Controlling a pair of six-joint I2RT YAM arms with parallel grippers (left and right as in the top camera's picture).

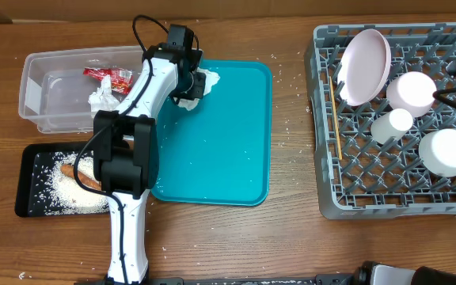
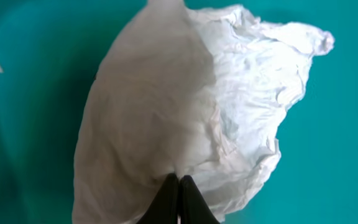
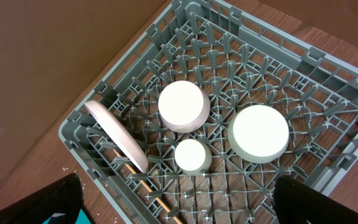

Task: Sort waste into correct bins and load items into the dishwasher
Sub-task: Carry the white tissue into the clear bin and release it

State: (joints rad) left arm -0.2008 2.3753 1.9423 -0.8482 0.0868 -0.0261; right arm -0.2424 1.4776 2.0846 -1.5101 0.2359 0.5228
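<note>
A wooden table is seen from above, with one teal tray laid near its middle. Two bins are set to the left of it: one clear plastic tub and, nearer the robot, one shallow black tray. In the tub, one red-and-white snack wrapper and one second crumpled napkin are contained. In the black tray, a heap of white rice and one orange-brown food piece are held, partly hidden beneath the left arm.

The left gripper is placed over the far left corner of the teal tray, its fingertips brought together on the lower fold of one crumpled white paper napkin, which is spread against the teal surface.

At the right, one grey dish rack is loaded with one round pale pink plate stood on edge, two white bowls turned upside down, one small white cup and one thin wooden stick laid along the left side. The right gripper is held above the rack with its fingers spread wide and nothing between them.
</note>
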